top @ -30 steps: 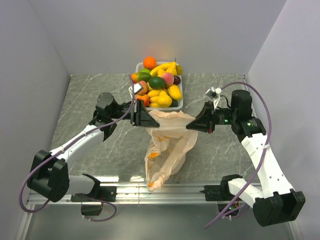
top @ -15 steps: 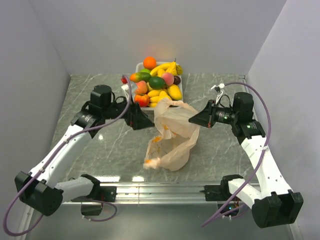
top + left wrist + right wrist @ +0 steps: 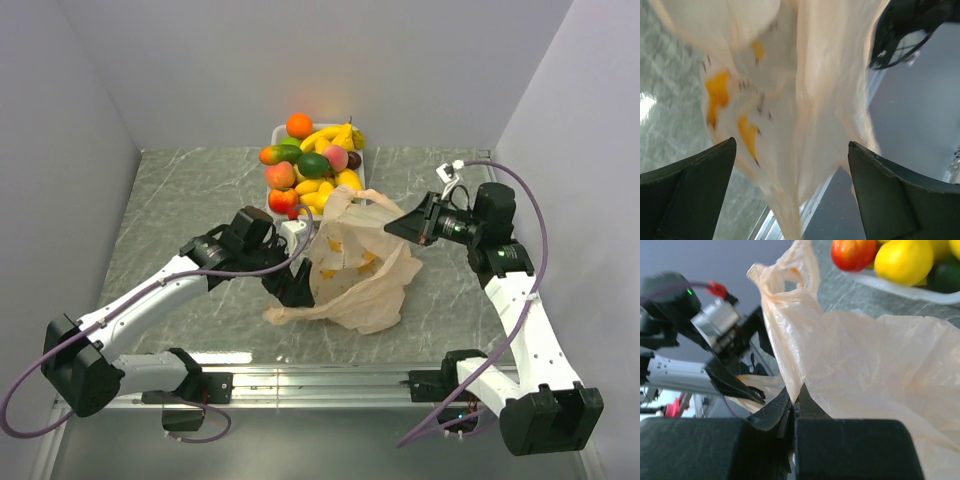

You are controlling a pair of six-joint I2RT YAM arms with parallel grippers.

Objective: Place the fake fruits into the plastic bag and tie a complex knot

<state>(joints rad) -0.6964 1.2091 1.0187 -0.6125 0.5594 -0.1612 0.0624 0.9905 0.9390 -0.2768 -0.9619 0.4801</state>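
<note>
The left gripper (image 3: 296, 286) stands wide open just beside the bag's (image 3: 362, 268) left flank. In the left wrist view its two dark fingers (image 3: 690, 200) sit far apart at the bottom corners. The blurred peach plastic fills the space between and beyond them, and whether it touches either finger cannot be told. The right gripper (image 3: 794, 401) is clamped shut on a fold of the bag's upper right edge, holding that side up off the table (image 3: 180, 200).

There are two arms, two grippers, one bag and one tray (image 3: 277, 131). The bag lies mid-table between the grippers, slumped and puffed, its near end trailing toward the left arm. Orange print shows through its skin.

The fruits (image 3: 315, 168) are heaped in the tray at the far edge, just behind the bag. They are roughly a dozen, but they overlap too much for an exact count. One orange (image 3: 298, 124) sits farthest back.

Only the top view shows the whole heap and both arms. Only the right wrist view shows the pinch itself, one handle loop (image 3: 790, 271) sticking up, and a few fruits close up on the tray rim.
</note>
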